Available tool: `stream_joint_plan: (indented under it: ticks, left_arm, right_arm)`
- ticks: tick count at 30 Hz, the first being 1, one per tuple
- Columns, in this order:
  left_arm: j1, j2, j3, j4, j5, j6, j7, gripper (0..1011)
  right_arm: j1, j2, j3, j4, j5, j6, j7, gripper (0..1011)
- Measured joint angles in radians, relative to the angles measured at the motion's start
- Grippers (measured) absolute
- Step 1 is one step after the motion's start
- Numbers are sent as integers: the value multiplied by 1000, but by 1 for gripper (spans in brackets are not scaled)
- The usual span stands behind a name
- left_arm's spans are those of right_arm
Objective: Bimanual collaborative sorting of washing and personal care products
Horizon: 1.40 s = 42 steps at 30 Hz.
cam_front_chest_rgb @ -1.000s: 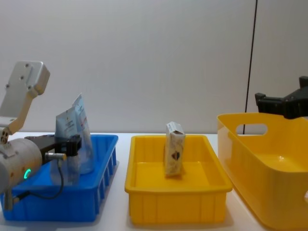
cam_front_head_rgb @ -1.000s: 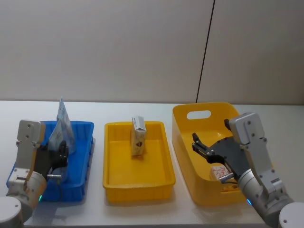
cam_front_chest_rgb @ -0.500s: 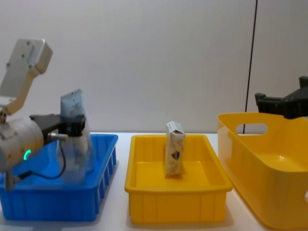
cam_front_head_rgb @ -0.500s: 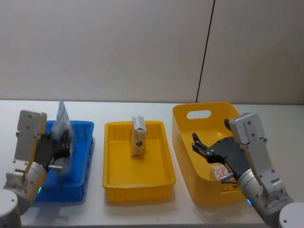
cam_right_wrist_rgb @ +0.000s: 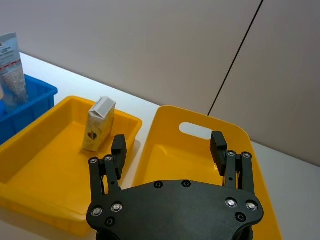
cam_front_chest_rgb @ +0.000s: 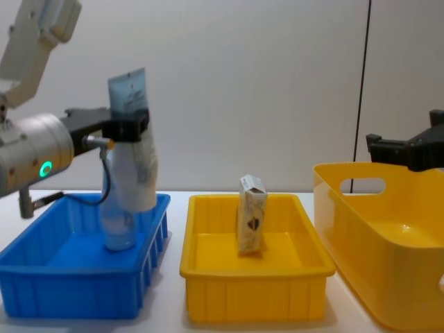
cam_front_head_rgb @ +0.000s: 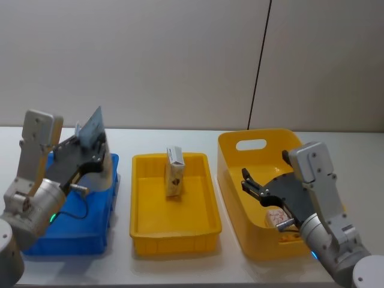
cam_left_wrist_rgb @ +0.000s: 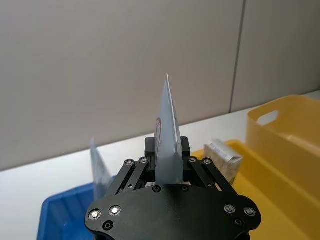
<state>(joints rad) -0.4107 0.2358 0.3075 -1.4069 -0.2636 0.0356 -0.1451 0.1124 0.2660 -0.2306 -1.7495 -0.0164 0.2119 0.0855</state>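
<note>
Left gripper [cam_front_chest_rgb: 128, 127] is up over the blue bin [cam_front_chest_rgb: 76, 291], jaws pinching a tube [cam_front_chest_rgb: 137, 177] just below its flat crimped end. The tube hangs upright, crimp on top, its lower body dangling clear above the bin's right side, near the wall that faces the tray [cam_front_chest_rgb: 253, 298]. A second tube [cam_front_chest_rgb: 118, 234] stands on its cap inside the blue bin, just behind and left of the held one, and from the chest view the two overlap.

Centre of the table: the yellow tray, with one carton [cam_front_chest_rgb: 251, 215] standing upright towards its far end, top flap folded, touching nothing but the tray floor.

Over on the right, the right gripper [cam_front_head_rgb: 252, 183] hovers above the big yellow bin [cam_front_head_rgb: 229, 174], jaws spread wide and gripping nothing. Its fingers point left and forward across the bin's open top, near the handle cut-out in the far wall. Down in that bin, at the near end, lies a second carton [cam_front_head_rgb: 277, 217], partly hidden by the arm.
</note>
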Motion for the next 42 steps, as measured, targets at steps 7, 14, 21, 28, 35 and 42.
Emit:
stream_joint_plan:
  ticks: [7, 14, 21, 28, 35, 42]
  left_arm:
    - [-32, -7, 9, -15, -35, -27, -87, 231]
    - [-66, -18, 25, -12, -61, -47, -152, 231]
    - [-91, -27, 43, -1, -82, -63, -202, 234]
    - [-111, -32, 62, 9, -97, -73, -240, 231]
    - [-124, -33, 78, 13, -107, -79, -265, 231]
    - [-132, -33, 89, 14, -114, -81, -280, 231]
  right_arm:
    - [13, 8, -6, 10, 15, -8, 47, 1004]
    - [36, 21, -17, 27, 37, -16, 111, 1004]
    - [65, 36, -35, 45, 60, -25, 179, 1004]
    - [97, 51, -52, 63, 80, -34, 238, 1004]
    - [136, 68, -72, 83, 96, -44, 292, 1004]
    - [171, 79, -86, 105, 108, -56, 330, 1004]
